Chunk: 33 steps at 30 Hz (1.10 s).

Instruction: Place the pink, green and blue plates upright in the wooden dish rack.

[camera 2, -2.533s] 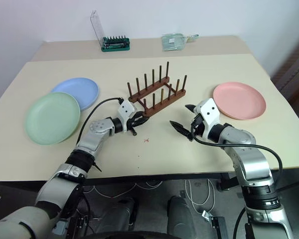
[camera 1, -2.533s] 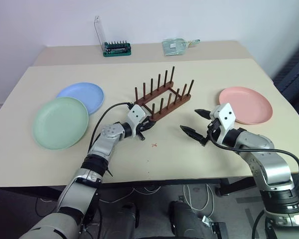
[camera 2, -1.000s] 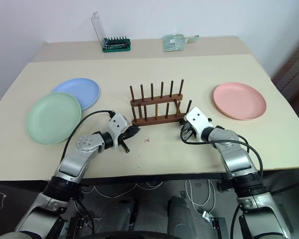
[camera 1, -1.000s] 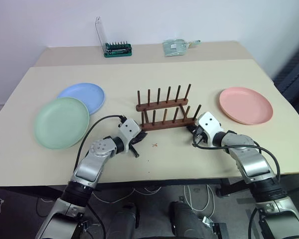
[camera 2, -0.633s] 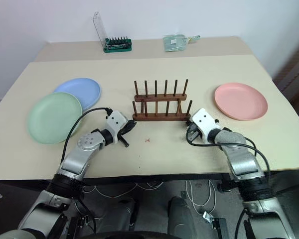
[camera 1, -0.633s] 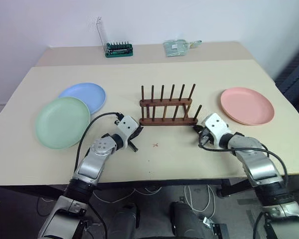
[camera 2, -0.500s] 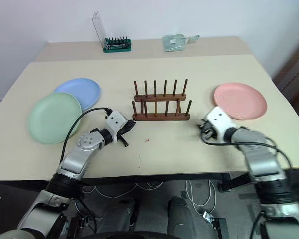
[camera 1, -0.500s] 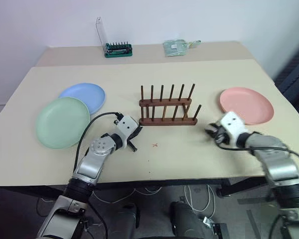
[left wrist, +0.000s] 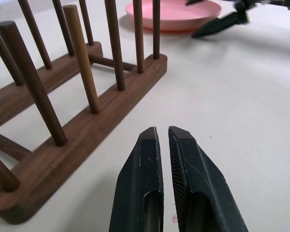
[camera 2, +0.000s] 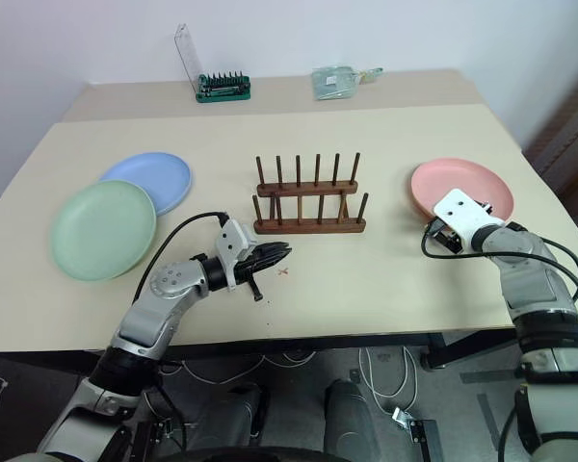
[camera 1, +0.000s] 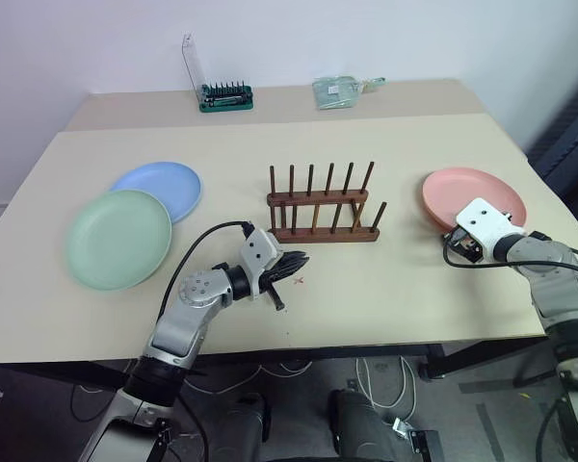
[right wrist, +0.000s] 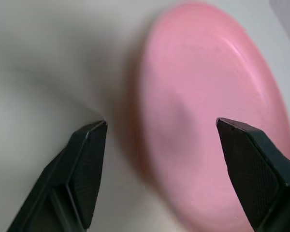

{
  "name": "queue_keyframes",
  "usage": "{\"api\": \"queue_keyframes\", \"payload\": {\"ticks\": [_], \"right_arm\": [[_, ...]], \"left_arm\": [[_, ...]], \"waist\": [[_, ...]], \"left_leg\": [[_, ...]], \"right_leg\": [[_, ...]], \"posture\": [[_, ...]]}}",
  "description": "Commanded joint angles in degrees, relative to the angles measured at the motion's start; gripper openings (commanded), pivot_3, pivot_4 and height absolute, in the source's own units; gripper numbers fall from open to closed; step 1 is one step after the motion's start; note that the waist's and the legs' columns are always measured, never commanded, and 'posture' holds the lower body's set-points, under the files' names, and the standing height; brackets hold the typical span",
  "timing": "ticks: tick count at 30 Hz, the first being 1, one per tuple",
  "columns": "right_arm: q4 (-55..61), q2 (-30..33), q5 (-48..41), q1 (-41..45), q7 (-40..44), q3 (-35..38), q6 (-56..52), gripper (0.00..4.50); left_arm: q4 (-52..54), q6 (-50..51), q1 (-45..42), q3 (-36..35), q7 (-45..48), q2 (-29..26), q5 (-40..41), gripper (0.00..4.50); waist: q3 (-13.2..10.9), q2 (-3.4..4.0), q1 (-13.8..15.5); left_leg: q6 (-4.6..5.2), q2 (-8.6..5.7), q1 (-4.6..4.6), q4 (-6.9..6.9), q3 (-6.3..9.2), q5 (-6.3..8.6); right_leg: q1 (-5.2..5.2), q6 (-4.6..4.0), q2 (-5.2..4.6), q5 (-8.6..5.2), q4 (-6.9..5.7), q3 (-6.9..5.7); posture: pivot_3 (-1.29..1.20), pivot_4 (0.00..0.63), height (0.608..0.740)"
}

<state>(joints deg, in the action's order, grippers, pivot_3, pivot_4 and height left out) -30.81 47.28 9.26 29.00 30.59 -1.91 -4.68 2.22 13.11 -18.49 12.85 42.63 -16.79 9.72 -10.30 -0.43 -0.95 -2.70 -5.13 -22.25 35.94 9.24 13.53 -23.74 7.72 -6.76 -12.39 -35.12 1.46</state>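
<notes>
- The wooden dish rack (camera 1: pixel 325 205) stands near the middle of the table (camera 1: pixel 385 154), its long axis running left to right across the robot's front, 2 rows of pegs pointing straight up
- 2.5 s ago the rack lay at a slant, far end turned toward the right; 1 s ago it was nearly square; now it sits square and no gripper touches it
- The pink plate (camera 1: pixel 475 199) lies flat to the right of the rack, well apart from it
- The green plate (camera 1: pixel 118 237) lies flat to the left of the rack, and the blue plate (camera 1: pixel 158 187) lies behind it, its near rim tucked under the green one
- No plate is in the rack yet
- The left gripper (left wrist: pixel 163 137) hovers just in front of the rack's left end, fingers pressed together on nothing, pointing toward the right
- The right gripper (right wrist: pixel 159 128), which was closed at the rack's right end 1 s ago, has swung right to the near edge of the pink plate; its fingers stand wide apart, holding nothing
- A green tray of metal bits (camera 1: pixel 224 94) and a clear packet (camera 1: pixel 339 89) sit far behind the rack; no readable writing on anything
</notes>
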Motion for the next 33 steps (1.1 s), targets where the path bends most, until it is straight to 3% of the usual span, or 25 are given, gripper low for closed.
{"api": "queue_keyframes", "payload": {"ticks": [1, 6, 8, 13, 18, 22, 26, 33], "right_arm": [[-3.8, -0.4, 1.7, 1.7, -1.6, -0.6, 2.8, 2.37], [-3.1, -0.6, 3.1, 1.6, -3.2, -1.0, 4.8, 0.03], [0.0, -0.8, 2.6, 1.7, -4.2, 0.1, 5.7, 0.03], [14.6, -2.9, -9.1, 3.4, -0.4, 7.9, 3.0, 0.03], [33.9, -10.3, -44.1, 9.3, 3.6, 21.5, -21.2, 0.03], [41.6, -12.1, -61.9, 8.5, 2.8, 25.5, -34.5, 0.03], [45.8, -14.1, -71.3, 5.1, 2.5, 24.6, -40.9, 0.03], [41.7, -15.8, -73.4, 5.3, -0.9, 24.1, -43.0, 0.03]], "left_arm": [[2.4, 0.6, 0.2, -0.8, -0.5, -0.2, 0.8, 0.31], [2.8, 1.3, 0.5, -1.1, -0.9, -0.1, 0.9, 0.31], [2.7, 1.3, 0.4, -1.0, -0.9, 0.0, 1.0, 0.31], [2.6, 0.8, 0.5, -1.1, -0.9, 0.1, 1.3, 0.31], [2.0, 0.9, 0.2, -0.8, -0.6, 0.3, 1.7, 0.31], [1.5, 0.7, 0.0, -0.7, -0.7, 0.6, 1.5, 0.31], [1.5, 0.9, 0.1, -0.8, -0.9, 0.8, 1.6, 0.31], [1.7, 1.1, 0.3, -1.0, -1.1, 0.9, 1.6, 0.31]], "waist": [[0.0, 0.0, 0.2], [0.0, 0.01, 0.2], [0.0, 0.02, 0.2], [-0.1, 0.19, -0.2], [-0.1, 0.22, 0.1], [-0.1, 0.18, 0.8], [-0.1, 0.19, 0.9], [-0.1, 0.23, 0.2]], "left_leg": [[0.0, -0.01, 0.0, 0.0, 0.0, 0.0], [0.0, -0.03, -0.02, 0.01, 0.01, 0.0], [0.0, -0.02, -0.02, 0.0, 0.02, 0.0], [0.0, 0.01, -0.02, -0.03, 0.01, 0.0], [0.0, 0.02, -0.05, -0.01, 0.05, 0.0], [0.05, 0.0, -0.13, -0.02, 0.33, 0.03], [0.07, -0.02, -0.13, 0.01, 0.28, 0.04], [0.07, -0.01, -0.12, -0.02, 0.21, 0.04]], "right_leg": [[0.0, 0.0, -0.01, 0.0, 0.0, 0.0], [0.01, 0.01, -0.01, 0.0, 0.03, 0.01], [0.0, 0.0, -0.01, 0.0, 0.03, 0.01], [-0.04, 0.01, 0.01, 0.0, 0.0, 0.02], [-0.04, 0.01, 0.01, 0.01, 0.01, 0.02], [0.02, 0.0, 0.01, 0.0, 0.07, -0.14], [0.03, -0.01, -0.02, -0.01, 0.08, -0.13], [-0.06, 0.0, 0.01, -0.01, 0.03, -0.1]], "posture": [[0.0, 0.15, 0.74], [0.0, 0.15, 0.74], [0.0, 0.15, 0.74], [0.0, 0.15, 0.74], [0.0, 0.15, 0.74], [0.0, 0.15, 0.74], [0.0, 0.15, 0.74], [0.0, 0.15, 0.74]]}}
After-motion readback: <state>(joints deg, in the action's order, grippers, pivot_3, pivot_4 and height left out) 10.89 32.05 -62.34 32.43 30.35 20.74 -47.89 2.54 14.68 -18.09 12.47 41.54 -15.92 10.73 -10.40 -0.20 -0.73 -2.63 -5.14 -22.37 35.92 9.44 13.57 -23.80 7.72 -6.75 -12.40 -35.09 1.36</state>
